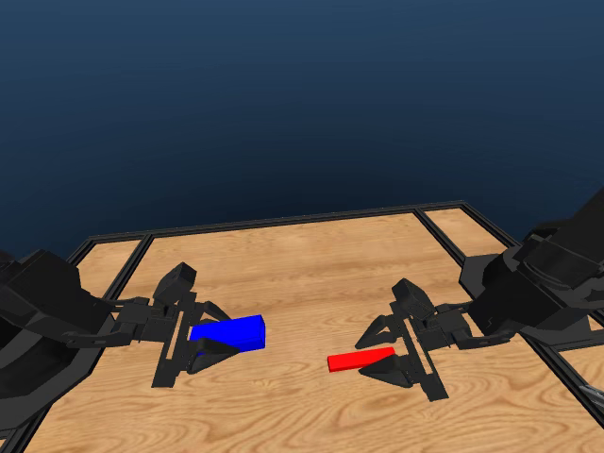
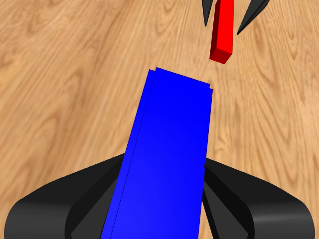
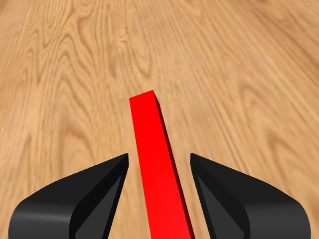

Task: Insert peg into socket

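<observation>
The socket [image 1: 229,331], a bright-blue block, sits low over the wood left of centre, and my left gripper [image 1: 213,337] is shut on its near end. In the left wrist view the socket [image 2: 169,149] fills the space between both jaws, which press on its sides. The peg [image 1: 360,360], a thin red bar, lies on the table right of centre. My right gripper [image 1: 372,356] is open around its end. In the right wrist view the peg [image 3: 157,164] runs between the jaws with a gap on each side. The peg [image 2: 223,32] points roughly at the socket's far end.
A dark frame [image 1: 283,222] edges the wooden table [image 1: 311,274], with rails near both arms. The black tips of the right gripper's fingers [image 2: 249,20] flank the peg at the top of the left wrist view.
</observation>
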Controlling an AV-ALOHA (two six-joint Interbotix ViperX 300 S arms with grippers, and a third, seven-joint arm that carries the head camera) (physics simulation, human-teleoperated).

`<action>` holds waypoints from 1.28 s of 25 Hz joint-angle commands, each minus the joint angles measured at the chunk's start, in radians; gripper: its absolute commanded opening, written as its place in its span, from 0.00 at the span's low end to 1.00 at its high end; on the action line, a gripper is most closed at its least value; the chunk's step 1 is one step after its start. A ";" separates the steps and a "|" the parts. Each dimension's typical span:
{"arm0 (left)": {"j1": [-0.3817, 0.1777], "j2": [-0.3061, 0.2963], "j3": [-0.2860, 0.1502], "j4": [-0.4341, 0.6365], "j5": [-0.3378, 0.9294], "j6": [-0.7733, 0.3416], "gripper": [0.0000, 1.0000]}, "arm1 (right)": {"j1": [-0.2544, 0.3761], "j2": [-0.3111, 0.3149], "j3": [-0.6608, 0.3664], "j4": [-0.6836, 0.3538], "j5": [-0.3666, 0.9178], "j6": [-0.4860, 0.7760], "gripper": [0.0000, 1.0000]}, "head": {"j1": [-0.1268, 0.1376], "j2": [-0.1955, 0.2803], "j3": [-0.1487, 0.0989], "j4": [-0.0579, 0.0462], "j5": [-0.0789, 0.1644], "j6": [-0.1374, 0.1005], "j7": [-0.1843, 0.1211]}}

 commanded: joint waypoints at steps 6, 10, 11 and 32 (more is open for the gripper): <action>-0.128 -0.138 -0.167 -0.065 0.118 0.148 0.00 | 0.076 -0.074 -0.028 0.130 -0.001 -0.173 0.00 | -0.013 -0.070 0.005 -0.005 0.007 -0.013 0.005; -0.169 -0.165 -0.231 -0.105 0.147 0.206 0.00 | 0.054 -0.217 -0.078 0.168 0.033 -0.327 0.00 | -0.001 -0.096 0.015 -0.003 0.004 -0.013 0.009; -0.177 -0.165 -0.242 -0.113 0.152 0.220 0.00 | 0.029 -0.229 -0.068 0.160 0.046 -0.347 0.00 | 0.003 -0.101 0.017 -0.001 0.006 -0.013 0.011; -0.190 -0.160 -0.239 -0.162 0.170 0.280 0.00 | 0.050 -0.359 -0.232 0.216 0.218 -0.635 0.00 | 0.047 -0.119 0.032 0.007 0.018 -0.027 0.009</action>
